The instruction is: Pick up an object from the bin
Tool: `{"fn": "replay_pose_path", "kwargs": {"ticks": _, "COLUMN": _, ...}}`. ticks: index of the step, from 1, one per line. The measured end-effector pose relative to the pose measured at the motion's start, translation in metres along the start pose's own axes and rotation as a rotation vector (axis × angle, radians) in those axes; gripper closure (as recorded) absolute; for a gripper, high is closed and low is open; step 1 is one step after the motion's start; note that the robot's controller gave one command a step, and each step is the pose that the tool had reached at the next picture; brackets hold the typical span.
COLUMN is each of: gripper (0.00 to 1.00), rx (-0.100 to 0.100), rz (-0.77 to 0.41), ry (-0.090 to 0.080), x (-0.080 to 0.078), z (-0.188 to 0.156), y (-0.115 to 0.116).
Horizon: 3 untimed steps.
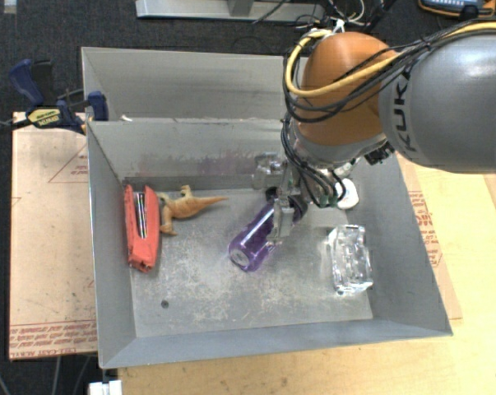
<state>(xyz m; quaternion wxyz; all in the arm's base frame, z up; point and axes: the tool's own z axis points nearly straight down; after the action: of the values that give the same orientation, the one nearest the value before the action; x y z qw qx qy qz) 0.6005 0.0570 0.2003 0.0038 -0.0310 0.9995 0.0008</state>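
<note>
While our hand (pixel 279 223) hangs low over the middle of the grey metal bin (pixel 108 245), its tip sits at the upper end of a translucent purple plastic tube (pixel 252 251) that lies tilted on its side on the bin floor. Whether the tip touches the tube or stops just above it, we cannot tell, nor can we tell whether the hand is open or closed, as the wrist and its cables hide that part. We judge that we are at the descent or the grasp itself, with the lift not yet made, since the tube rests on the floor. Well apart to the left lie a flat red plastic bar with a metal strip (pixel 142 227) and a small tan toy dinosaur (pixel 187 205). To the right is a clear plastic block (pixel 349 258), and a small white thing (pixel 347 194) lies under the wrist. The next move, as we see it, calls for a firm close across the tube's round wall, which may roll or slip, and then a straight lift clear of the bin's sloping sides.
</note>
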Motion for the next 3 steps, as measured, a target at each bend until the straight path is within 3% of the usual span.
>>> {"fn": "replay_pose_path", "kwargs": {"ticks": 1, "gripper": 0.00, "rx": -0.001, "rz": -0.067, "ry": 0.006, "x": 0.015, "z": 0.031, "y": -0.010}}
{"fn": "replay_pose_path", "kwargs": {"ticks": 2, "gripper": 0.00, "rx": 0.000, "rz": -0.141, "ry": -0.006, "x": 0.002, "z": 0.071, "y": -0.002}}
{"fn": "replay_pose_path", "kwargs": {"ticks": 3, "gripper": 1.00, "rx": -0.003, "rz": -0.301, "ry": 0.003, "x": -0.009, "z": 0.095, "y": 0.000}}
